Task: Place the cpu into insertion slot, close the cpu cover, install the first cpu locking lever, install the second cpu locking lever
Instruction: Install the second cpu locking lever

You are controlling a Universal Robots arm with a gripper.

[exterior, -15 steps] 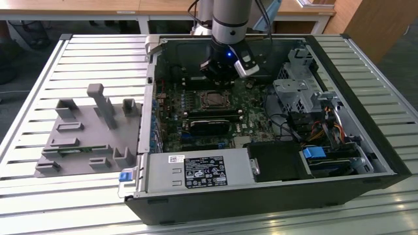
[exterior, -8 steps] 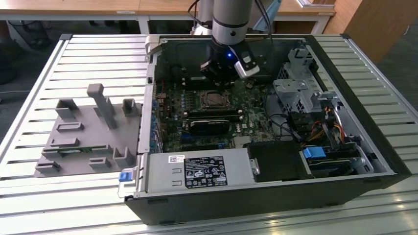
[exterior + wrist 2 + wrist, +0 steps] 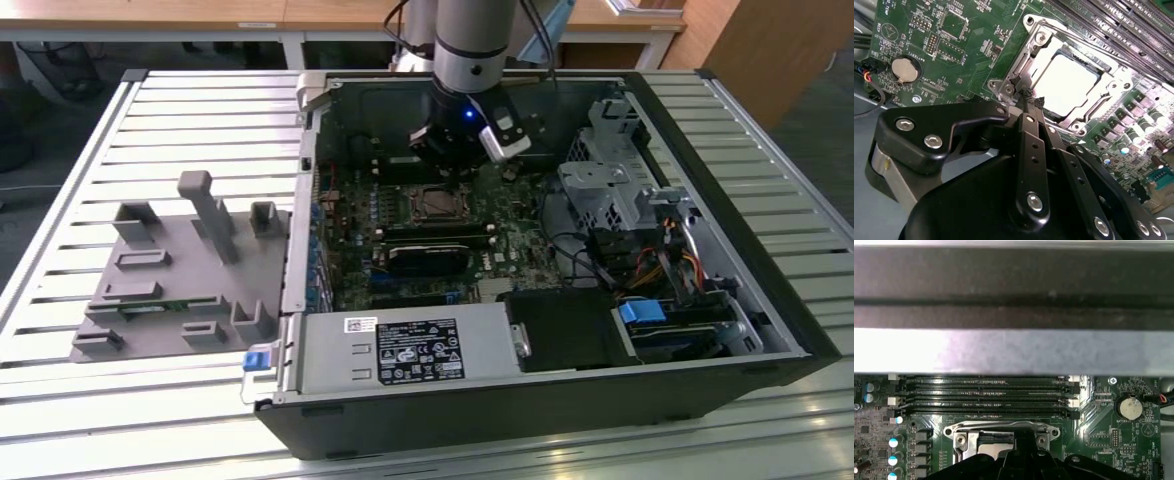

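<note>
Down inside the open computer case (image 3: 694, 140), the gripper (image 3: 1029, 102) hangs over the motherboard (image 3: 969, 45) with its jaws drawn together to a single dark tip, nothing visibly held between them. That tip sits right at one corner of the insertion slot (image 3: 1019, 75), touching or all but touching the metal there; I cannot tell which. From the tip the socket spreads away toward the long black memory slots (image 3: 989, 395), so the work lies just ahead of the jaws, not under them. The cpu (image 3: 1066, 82) already lies flat in the socket, its pale top bright, and the cpu cover (image 3: 1114, 82) appears to be down around it, framing the chip through its window. Whether either locking lever is latched is hard to judge; I would guess the tip is working at a lever near that corner. Beside the case, on the slatted bench (image 3: 80, 400), a grey parts fixture (image 3: 174, 280) stands well apart.
</note>
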